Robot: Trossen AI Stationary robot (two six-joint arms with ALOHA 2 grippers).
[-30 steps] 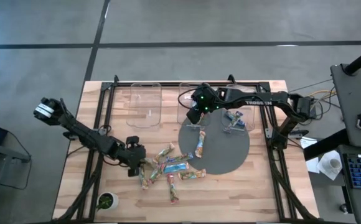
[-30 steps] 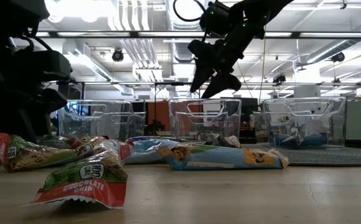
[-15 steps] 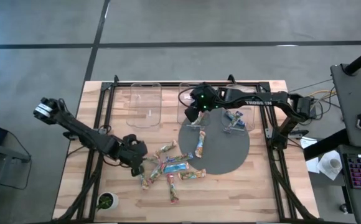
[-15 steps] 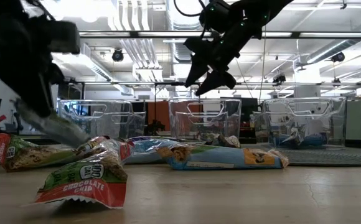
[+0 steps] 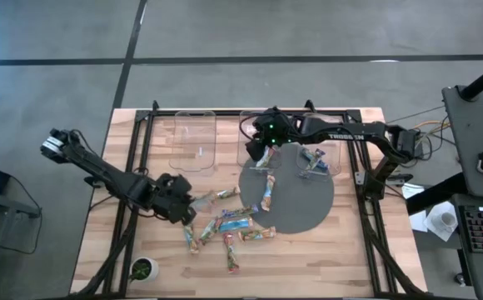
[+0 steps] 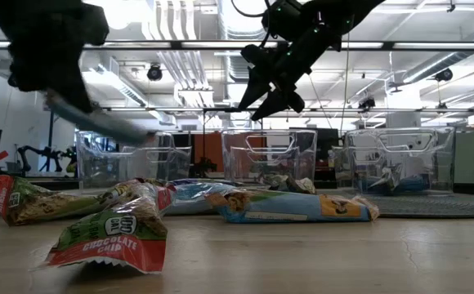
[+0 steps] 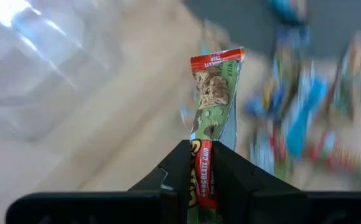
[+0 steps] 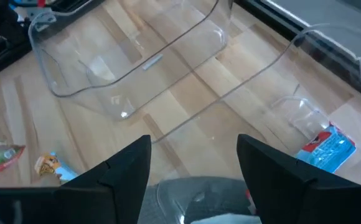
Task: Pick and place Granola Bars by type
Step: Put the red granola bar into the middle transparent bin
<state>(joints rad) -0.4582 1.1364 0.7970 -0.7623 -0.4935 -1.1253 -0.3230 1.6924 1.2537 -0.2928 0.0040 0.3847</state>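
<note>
My left gripper (image 5: 183, 207) hangs above the table's near left, beside the pile of granola bars (image 5: 225, 227), and is shut on a green bar with red ends (image 7: 214, 93). That bar also shows in the low view (image 6: 105, 124), up in the air. The pile holds blue, green and red-orange bars lying flat on the wood and on the edge of the grey round mat (image 5: 304, 204). My right gripper (image 8: 193, 180) hangs open over the middle clear bin (image 5: 256, 133) at the far side, with nothing between its fingers. My left gripper pinches the green bar's near end (image 7: 203, 163) between its two fingers, on its two flat faces. The fingers slant down from the table's left, and the bar runs on ahead along them. It is lifted clear of the table and tilted, with its free end (image 7: 216, 59) pointing away from the gripper.
Three clear bins stand in a row along the far side: a left bin (image 5: 194, 140), the middle one, and a right bin (image 5: 318, 158) holding blue bars. One bar (image 5: 268, 193) lies on the mat. A small white pot with a green plant (image 5: 144, 268) stands at the near left corner. Black frame rails (image 5: 133, 167) border the table.
My left gripper has shut on the green bar at the pile's left edge, risen and rolled its wrist. The bar has come up off the table and now hangs clear and tilted. The rest of the pile has stayed put.
</note>
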